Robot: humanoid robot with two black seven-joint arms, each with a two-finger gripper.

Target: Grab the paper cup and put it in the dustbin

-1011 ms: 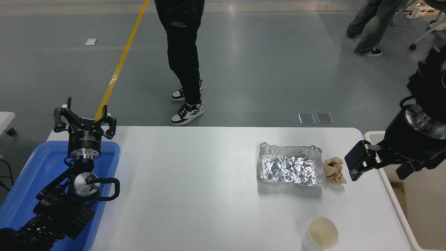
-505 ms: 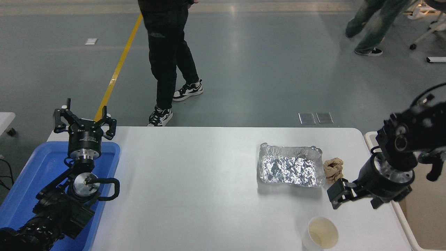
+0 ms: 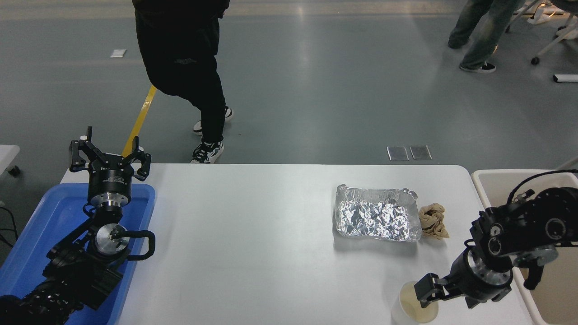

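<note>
- One white table (image 3: 271,234); one dustbin (image 3: 485,176) just off its right edge.
- One foil tray (image 3: 377,219), one brown paper wad (image 3: 433,221) beside it.
- One paper cup (image 3: 413,309), upright, near right corner.
- Right gripper (image 3: 426,291) at the cup's rim, its right side; spread unclear. Left gripper (image 3: 108,155) parked wide, far left.
</note>
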